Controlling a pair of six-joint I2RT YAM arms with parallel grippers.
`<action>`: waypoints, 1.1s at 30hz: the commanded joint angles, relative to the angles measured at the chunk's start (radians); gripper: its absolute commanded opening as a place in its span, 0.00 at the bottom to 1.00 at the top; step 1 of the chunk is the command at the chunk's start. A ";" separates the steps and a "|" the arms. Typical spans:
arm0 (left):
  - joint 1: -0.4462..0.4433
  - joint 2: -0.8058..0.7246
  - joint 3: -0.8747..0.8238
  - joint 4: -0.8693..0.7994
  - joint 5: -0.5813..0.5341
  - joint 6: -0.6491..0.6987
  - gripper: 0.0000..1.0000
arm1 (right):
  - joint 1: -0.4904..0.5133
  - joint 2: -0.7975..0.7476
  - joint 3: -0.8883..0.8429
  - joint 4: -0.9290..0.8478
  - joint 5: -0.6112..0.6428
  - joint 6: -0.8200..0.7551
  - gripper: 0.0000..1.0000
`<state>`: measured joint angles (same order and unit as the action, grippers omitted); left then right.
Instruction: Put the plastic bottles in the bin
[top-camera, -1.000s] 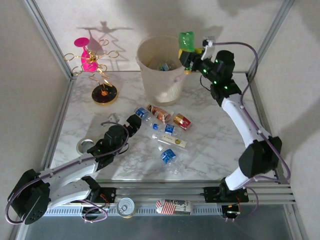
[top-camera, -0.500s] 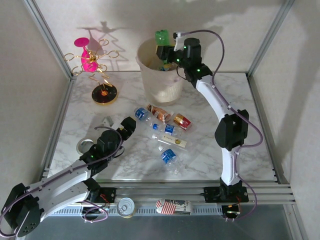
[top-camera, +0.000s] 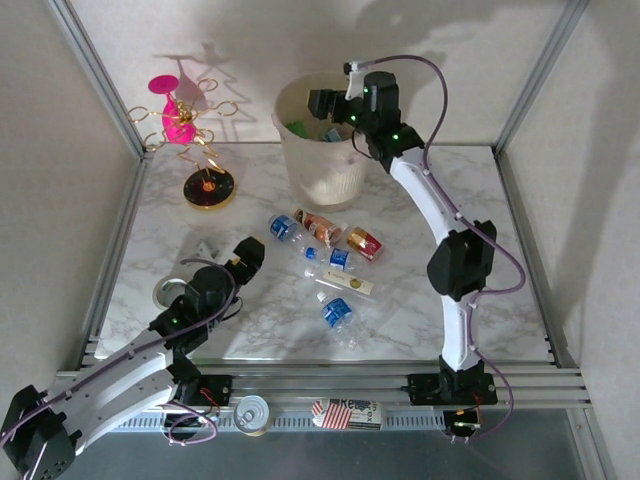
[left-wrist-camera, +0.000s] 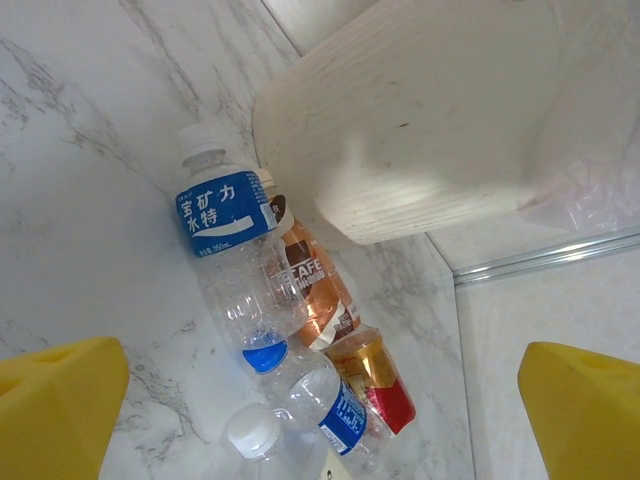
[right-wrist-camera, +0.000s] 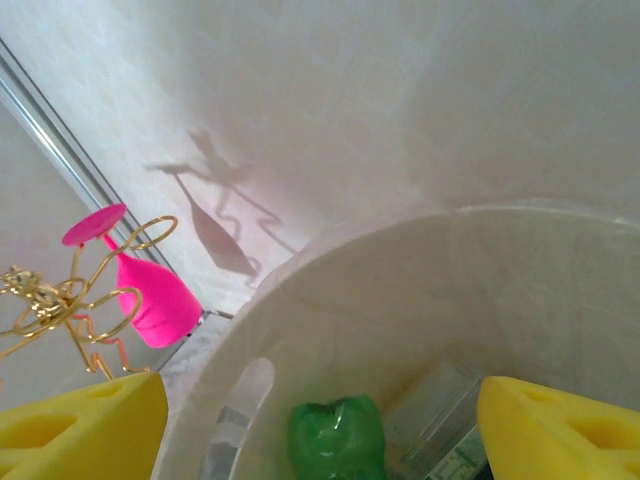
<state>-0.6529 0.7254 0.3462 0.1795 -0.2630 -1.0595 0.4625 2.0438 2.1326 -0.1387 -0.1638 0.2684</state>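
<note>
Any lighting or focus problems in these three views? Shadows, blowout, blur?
Top external: sharp, hard shadows of the wire stand and right arm on the back wall. Left wrist: blue-label bottle crisp, bin wall washed out toward upper right, left tool's fingers soft. Right wrist: green bottle in the bin slightly blurred, right tool's fingers soft, stand's shadow clear on the wall.

The left arm (top-camera: 130, 375) and right arm (top-camera: 425, 195) share white link shells and black joint housings dotted with small green lights (top-camera: 397, 128). A purple cable (top-camera: 425, 65) loops along each. Gripper fingers (left-wrist-camera: 60, 410) are bright yellow foam blocks.
</note>
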 joint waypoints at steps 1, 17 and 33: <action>0.006 -0.026 -0.021 -0.021 -0.025 -0.018 1.00 | 0.001 -0.161 -0.089 0.040 0.014 -0.034 0.82; -0.001 0.153 0.046 0.091 0.088 0.041 1.00 | 0.001 -0.790 -0.985 0.141 -0.015 0.004 0.99; -0.033 0.470 0.215 0.171 0.206 0.090 1.00 | 0.001 -0.823 -1.360 0.063 0.026 -0.091 0.99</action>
<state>-0.6758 1.1709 0.5167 0.3256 -0.0872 -0.9936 0.4625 1.1732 0.7444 -0.0330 -0.1738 0.2722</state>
